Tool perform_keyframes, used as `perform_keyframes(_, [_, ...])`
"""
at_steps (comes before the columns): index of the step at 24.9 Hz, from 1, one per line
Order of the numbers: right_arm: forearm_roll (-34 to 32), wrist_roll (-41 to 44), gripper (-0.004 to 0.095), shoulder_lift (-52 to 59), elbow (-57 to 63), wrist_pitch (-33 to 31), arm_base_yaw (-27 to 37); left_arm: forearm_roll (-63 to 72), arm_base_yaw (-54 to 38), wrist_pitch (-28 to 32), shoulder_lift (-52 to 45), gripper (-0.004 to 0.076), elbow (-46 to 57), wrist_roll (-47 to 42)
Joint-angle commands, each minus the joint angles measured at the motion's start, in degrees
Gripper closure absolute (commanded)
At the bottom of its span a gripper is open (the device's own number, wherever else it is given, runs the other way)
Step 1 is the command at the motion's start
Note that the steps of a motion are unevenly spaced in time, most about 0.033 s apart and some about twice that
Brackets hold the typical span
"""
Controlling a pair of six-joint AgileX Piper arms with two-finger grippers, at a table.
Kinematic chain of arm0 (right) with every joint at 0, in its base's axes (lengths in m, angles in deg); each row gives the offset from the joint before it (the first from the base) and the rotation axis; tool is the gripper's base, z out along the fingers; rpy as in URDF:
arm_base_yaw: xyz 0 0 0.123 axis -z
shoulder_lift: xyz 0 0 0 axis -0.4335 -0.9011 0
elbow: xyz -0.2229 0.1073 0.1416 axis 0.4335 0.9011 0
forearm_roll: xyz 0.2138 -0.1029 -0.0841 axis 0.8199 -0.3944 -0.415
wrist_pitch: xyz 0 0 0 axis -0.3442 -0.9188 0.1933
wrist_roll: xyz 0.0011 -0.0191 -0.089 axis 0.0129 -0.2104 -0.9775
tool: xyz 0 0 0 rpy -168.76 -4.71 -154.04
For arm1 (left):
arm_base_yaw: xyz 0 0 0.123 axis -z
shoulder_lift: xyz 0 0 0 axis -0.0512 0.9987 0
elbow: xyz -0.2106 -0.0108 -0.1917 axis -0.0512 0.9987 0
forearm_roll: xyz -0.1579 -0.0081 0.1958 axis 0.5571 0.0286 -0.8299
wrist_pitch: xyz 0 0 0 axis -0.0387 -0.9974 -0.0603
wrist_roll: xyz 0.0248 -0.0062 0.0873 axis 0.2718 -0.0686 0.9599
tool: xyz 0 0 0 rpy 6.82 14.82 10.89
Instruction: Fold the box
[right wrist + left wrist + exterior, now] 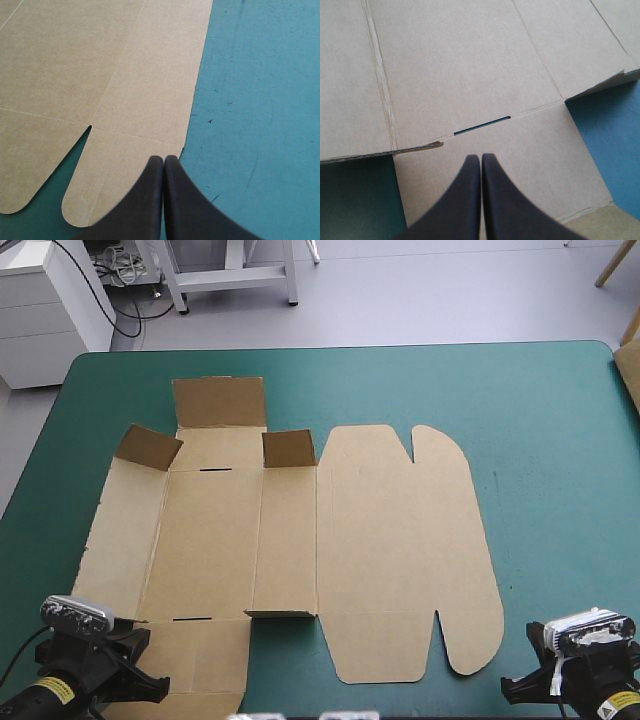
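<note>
The brown box point(290, 550) lies as a cut sheet on the teal-green cover, mostly flat. Two small flaps point(289, 448) and the far flap point(220, 402) stand up a little. My left gripper point(481, 158) is shut and empty, hovering over the box's near left flap point(520, 165), just short of a narrow slot point(482, 125). My right gripper point(163, 159) is also shut and empty, above the near right corner of the lid panel point(100, 70), beside its rounded tabs point(95, 195). In the high view both arms sit at the table's near edge, left point(100, 665) and right point(580, 665).
A wide strip of teal-green cover point(550, 490) shows to the right of the box, and a narrower one along the far edge. The box's left panel reaches close to the table's left edge point(40, 480).
</note>
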State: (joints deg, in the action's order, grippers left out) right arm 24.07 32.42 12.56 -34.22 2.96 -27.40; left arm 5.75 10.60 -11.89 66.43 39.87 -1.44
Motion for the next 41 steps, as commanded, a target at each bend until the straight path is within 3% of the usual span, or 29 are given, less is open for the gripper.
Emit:
perform_keyframes(1, [0.60, -0.33, 0.0929, -0.65, -1.24, 3.38, -0.27, 1.36, -0.08, 2.85, 0.68, 0.0731, -1.22, -0.17])
perform_keyframes(15, [0.60, -0.33, 0.0929, -0.65, -1.24, 3.38, -0.27, 1.83, -0.08, 5.30, 1.00, 0.0731, -1.45, -0.47])
perform_keyframes(22, [0.60, -0.33, 0.0929, -0.65, -1.24, 3.38, -0.27, 5.06, -0.08, 4.75, 4.44, 0.0731, -6.41, -0.36])
perform_keyframes(26, [0.60, -0.33, 0.0929, -0.65, -1.24, 3.38, -0.27, 5.20, -0.08, 4.29, 9.35, 0.0731, -8.98, -0.36])
perform_keyframes(31, [0.60, -0.33, 0.0929, -0.65, -1.24, 3.38, -0.27, 5.33, -0.08, 9.92, 20.47, 0.0731, -11.76, -0.36])
perform_keyframes(37, [0.60, -0.22, 0.0929, -0.65, -1.24, 3.38, -0.27, 0.54, -0.22, 10.90, 34.12, 0.0731, -20.72, -1.14])
perform_keyframes(41, [0.60, -0.22, 0.0929, -0.65, -1.24, 3.38, -0.27, 2.25, -8.00, 13.93, 44.75, 0.0731, -29.17, -2.00])
